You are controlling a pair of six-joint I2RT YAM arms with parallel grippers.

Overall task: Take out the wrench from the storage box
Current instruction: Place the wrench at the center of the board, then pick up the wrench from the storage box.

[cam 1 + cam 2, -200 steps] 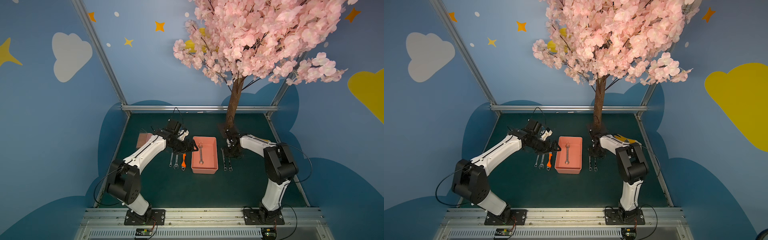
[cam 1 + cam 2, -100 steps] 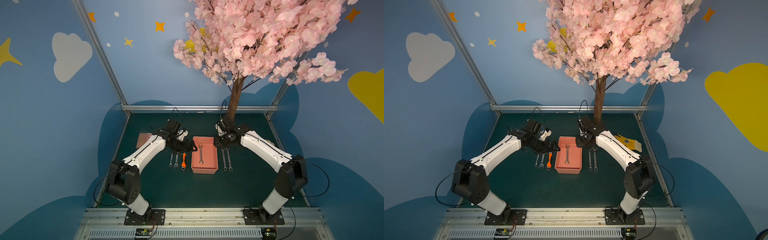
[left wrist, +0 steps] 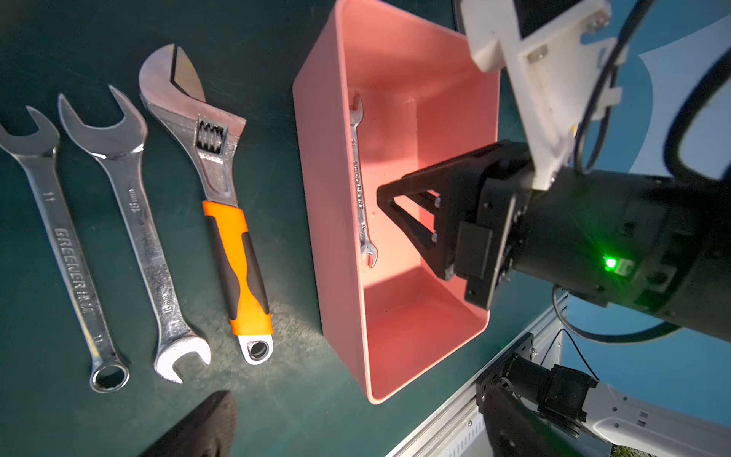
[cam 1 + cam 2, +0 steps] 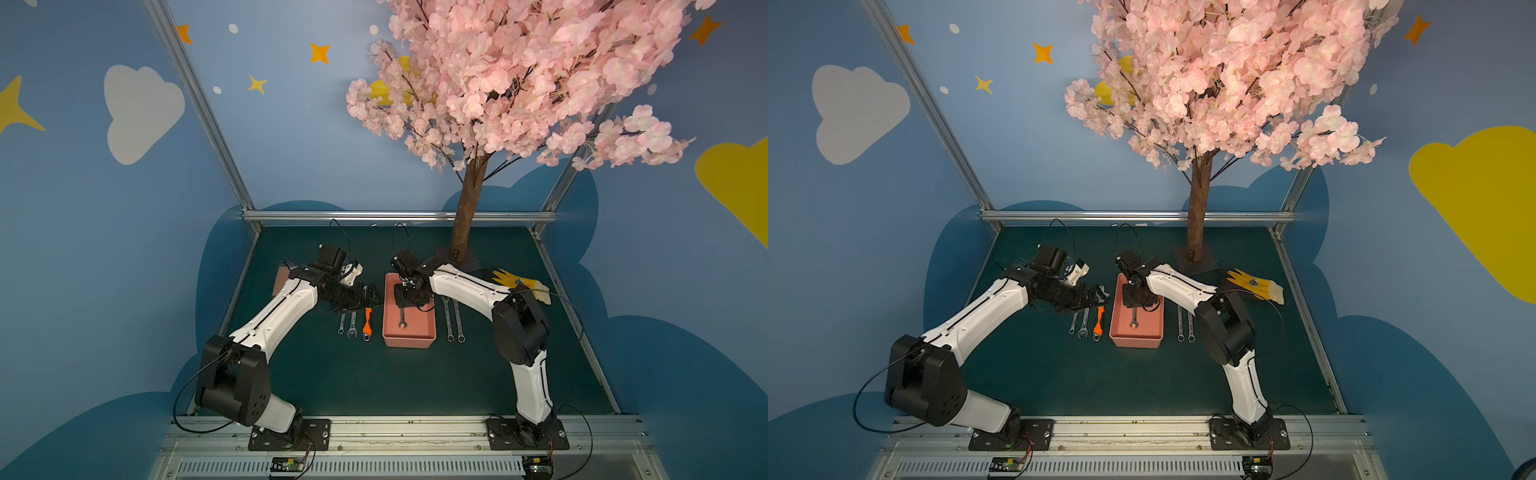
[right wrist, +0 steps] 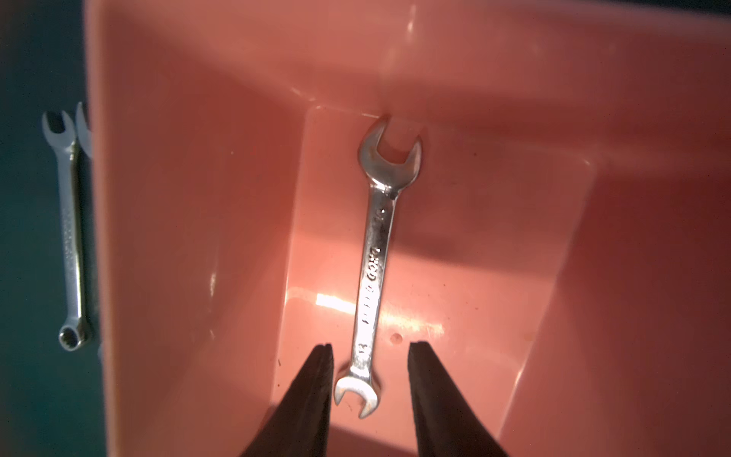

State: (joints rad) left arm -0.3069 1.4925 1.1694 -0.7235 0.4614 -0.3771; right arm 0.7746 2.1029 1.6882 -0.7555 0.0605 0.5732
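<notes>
The salmon-pink storage box (image 4: 409, 343) (image 4: 1136, 341) stands mid-table, and a small silver open-ended wrench (image 4: 402, 322) (image 4: 1133, 322) (image 3: 359, 186) (image 5: 374, 257) lies flat on its floor. My right gripper (image 4: 409, 306) (image 4: 1140, 305) (image 5: 370, 352) reaches down inside the box, open. Its black fingers (image 5: 322, 376) straddle the wrench's far end with a gap on each side. My left gripper (image 4: 376, 297) (image 4: 1102, 293) hovers open just left of the box, holding nothing. Both of its fingers (image 3: 201, 423) show in the left wrist view.
Left of the box lie two silver wrenches (image 4: 341, 324) (image 4: 352, 326) and an orange-handled adjustable wrench (image 4: 366, 324) (image 3: 237, 253). Two slim wrenches (image 4: 453, 320) lie to its right. A yellow glove (image 4: 519, 284), a tree trunk (image 4: 465, 224) and a pink brush (image 4: 279, 280) stand farther back.
My right arm swung left from beside the two slim wrenches to above the box and lowered its gripper inside, its jaws opening slightly. The left arm drew back left from the box's rim.
</notes>
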